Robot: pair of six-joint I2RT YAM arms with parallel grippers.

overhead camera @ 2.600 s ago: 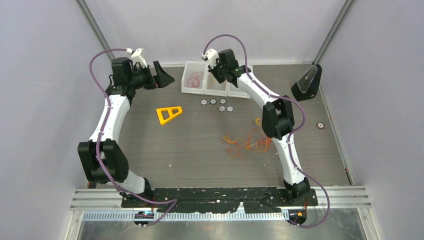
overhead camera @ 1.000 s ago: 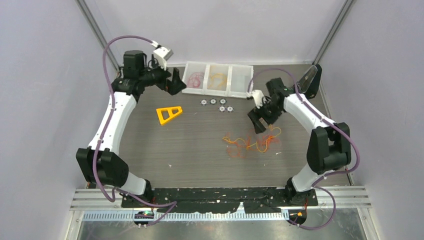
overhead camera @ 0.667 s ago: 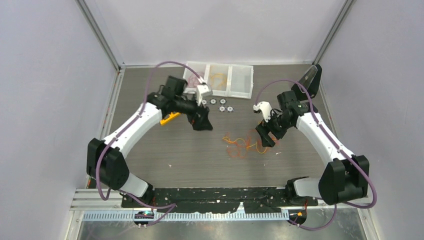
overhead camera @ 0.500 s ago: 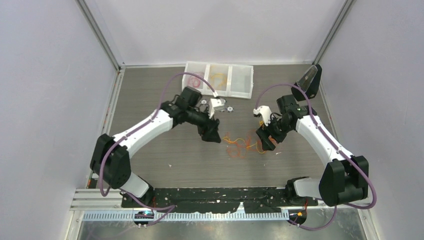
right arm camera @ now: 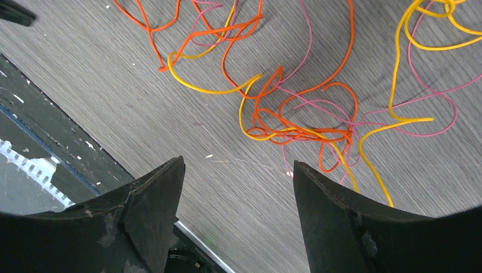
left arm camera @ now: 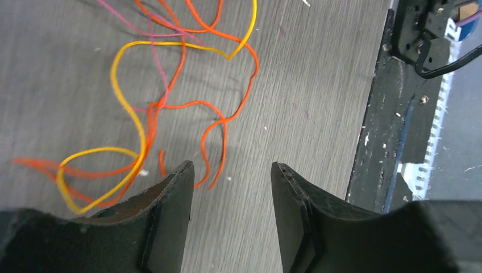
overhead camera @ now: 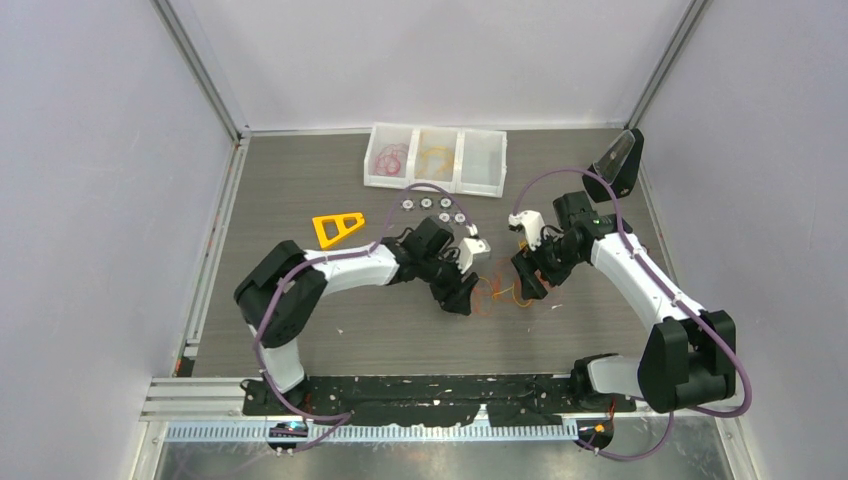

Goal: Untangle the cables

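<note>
The cables (overhead camera: 498,293) lie as a loose tangle of thin orange, yellow and pink strands on the grey table, between my two grippers. My left gripper (overhead camera: 457,291) hovers at the tangle's left edge. In the left wrist view it is open (left arm camera: 230,168) over bare table, and the cables (left arm camera: 170,102) lie just beyond its left finger (left arm camera: 170,210). My right gripper (overhead camera: 529,279) sits at the tangle's right edge. In the right wrist view it is open (right arm camera: 239,165) with nothing between its fingers, the cables (right arm camera: 295,128) spread ahead of it.
A yellow triangular frame (overhead camera: 337,228) lies to the left. A white three-compartment bin (overhead camera: 483,160) holding coiled strands stands at the back, with several small round pieces (overhead camera: 433,208) before it. A black stand (overhead camera: 612,165) is at back right. The black base strip (left arm camera: 392,114) borders the near edge.
My left arm swung from the back left corner down to the tangle's left side, its jaws narrowing. My right gripper came down to the tangle's right side and opened wide.
</note>
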